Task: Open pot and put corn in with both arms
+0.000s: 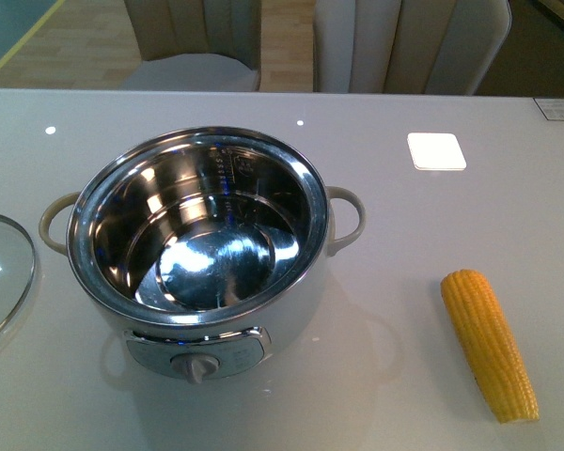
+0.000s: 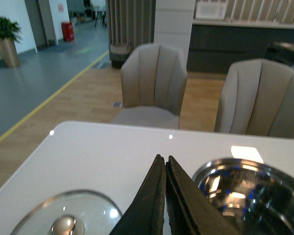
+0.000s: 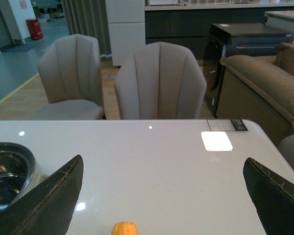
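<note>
The pot [image 1: 199, 246] stands open in the middle of the white table, shiny steel inside, cream body, two loop handles, knob at the front. The corn [image 1: 489, 343] lies bare on the table to the pot's right. In the right wrist view the corn's tip [image 3: 124, 228] shows between the wide-open jaws of my right gripper [image 3: 164, 169], and the pot's rim [image 3: 12, 166] is at one side. My left gripper [image 2: 164, 159] is shut and empty, between the glass lid [image 2: 63, 215] and the pot [image 2: 250, 196]. Neither arm shows in the front view.
The glass lid [image 1: 0, 272] lies flat on the table left of the pot. A white square patch [image 1: 436, 150] is on the table at the back right. Two beige chairs [image 1: 395, 42] stand behind the far edge.
</note>
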Controlling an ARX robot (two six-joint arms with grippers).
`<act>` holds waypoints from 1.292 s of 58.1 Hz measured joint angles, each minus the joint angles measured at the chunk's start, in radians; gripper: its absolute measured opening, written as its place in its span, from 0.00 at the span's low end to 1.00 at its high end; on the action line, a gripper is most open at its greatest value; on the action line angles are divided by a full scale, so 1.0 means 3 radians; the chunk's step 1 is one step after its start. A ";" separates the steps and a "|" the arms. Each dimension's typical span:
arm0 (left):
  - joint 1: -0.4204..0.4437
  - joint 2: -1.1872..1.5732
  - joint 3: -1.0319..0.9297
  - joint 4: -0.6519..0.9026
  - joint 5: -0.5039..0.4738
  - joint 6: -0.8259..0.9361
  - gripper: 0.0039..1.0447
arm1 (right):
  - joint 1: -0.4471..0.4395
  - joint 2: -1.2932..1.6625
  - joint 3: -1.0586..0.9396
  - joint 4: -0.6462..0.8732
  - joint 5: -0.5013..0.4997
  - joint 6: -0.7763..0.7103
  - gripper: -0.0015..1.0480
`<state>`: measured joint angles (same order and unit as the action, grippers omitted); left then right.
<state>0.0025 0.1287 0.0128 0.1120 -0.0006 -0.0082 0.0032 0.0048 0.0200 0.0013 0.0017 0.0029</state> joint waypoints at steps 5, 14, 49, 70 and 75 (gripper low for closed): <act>0.0000 -0.0326 0.0000 -0.0337 0.0001 0.0000 0.03 | 0.0000 0.0000 0.0000 0.0000 0.0001 0.0000 0.92; 0.0000 -0.0406 0.0000 -0.0369 0.0001 0.0000 0.03 | 0.0000 0.0000 0.0000 0.0000 0.0000 0.0000 0.92; 0.0000 -0.0413 0.0000 -0.0374 0.0001 0.0008 0.95 | 0.0415 0.2224 0.0810 -0.1233 0.0813 0.1227 0.92; 0.0000 -0.0413 0.0000 -0.0374 0.0001 0.0009 0.93 | 0.0174 0.4486 0.1247 0.0469 0.0426 0.0430 0.92; 0.0000 -0.0413 0.0000 -0.0374 0.0001 0.0009 0.93 | 0.0173 0.4994 0.1349 0.0708 0.0286 0.0193 0.92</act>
<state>0.0025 0.0048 0.0128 -0.0002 -0.0002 -0.0055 0.0551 1.5028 0.4248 0.2138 0.0875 0.0608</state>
